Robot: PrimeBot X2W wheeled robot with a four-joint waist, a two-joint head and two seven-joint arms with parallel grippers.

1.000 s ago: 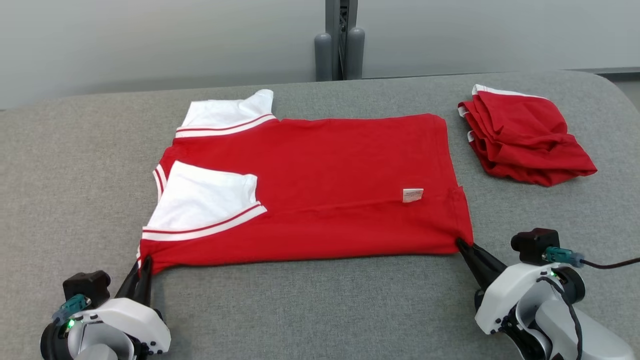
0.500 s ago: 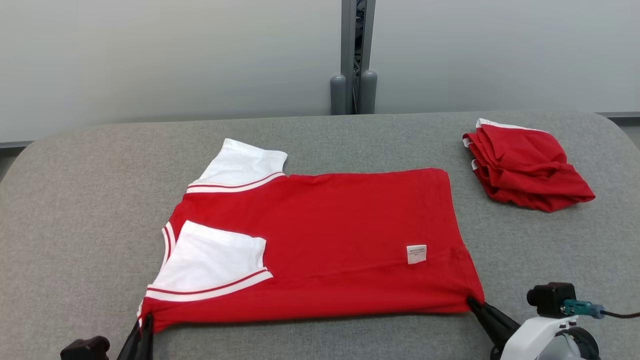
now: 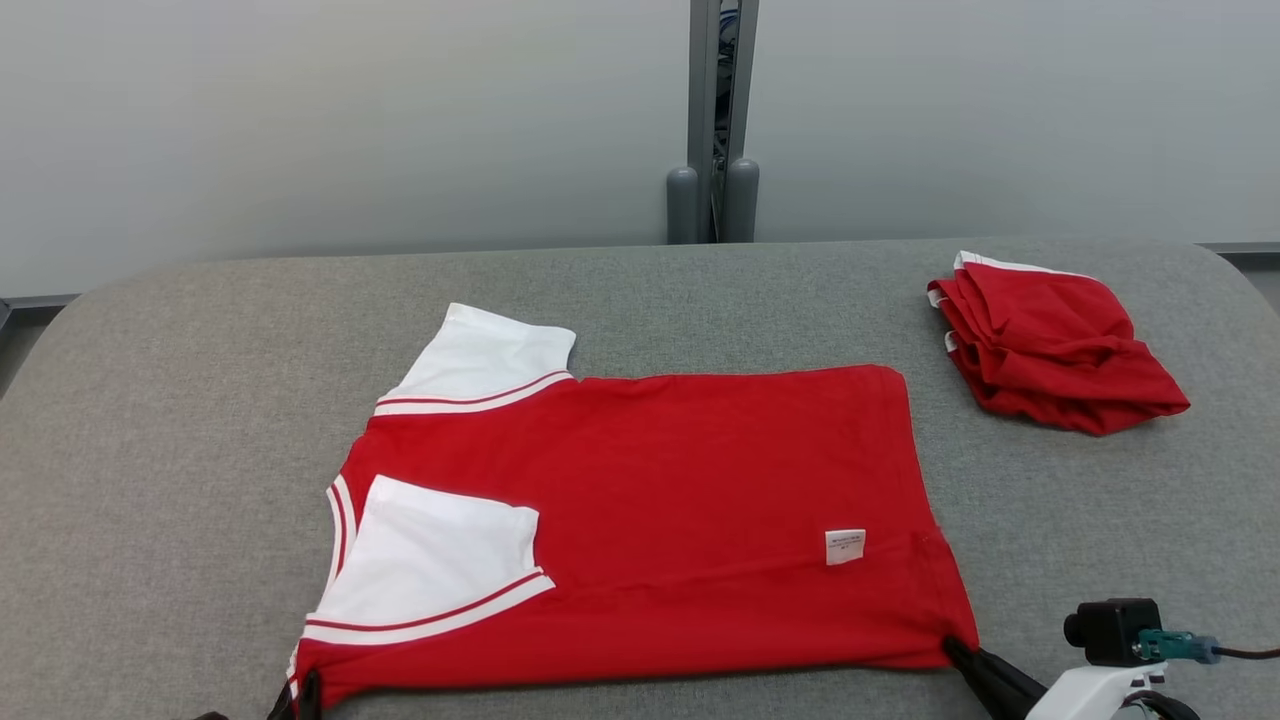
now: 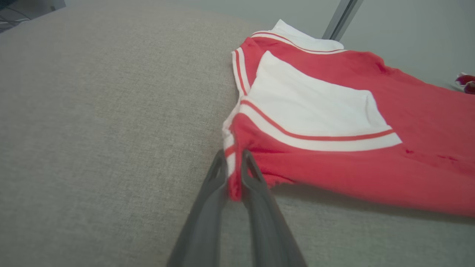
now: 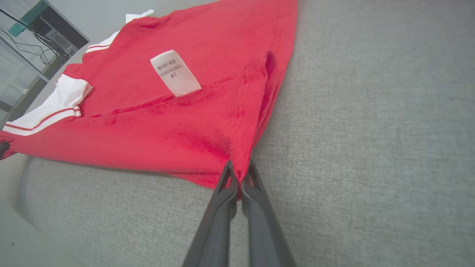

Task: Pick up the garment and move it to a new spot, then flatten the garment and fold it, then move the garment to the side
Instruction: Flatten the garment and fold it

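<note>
Red T-shirt (image 3: pixel 680 470) lies flat on the grey padded table (image 3: pixel 180 420), collar end toward the robot's left and hem toward its right. The near white sleeve (image 3: pixel 430 560) is folded in over the body. Left gripper (image 4: pixel 233 160) pinches the near collar-side corner, with red-and-white trim caught between its fingers. Right gripper (image 5: pixel 240 167) is pressed tight on the near hem corner, cloth bunched at the tips. White care label (image 3: pixel 845 546) sits near that hem. Second red garment (image 3: pixel 1055 350), folded, lies well apart at far right.

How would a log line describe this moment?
left claw: shut on red shirt, neck-end corner | right claw: shut on hem corner | second red garment: folded, far right on grey table
</note>
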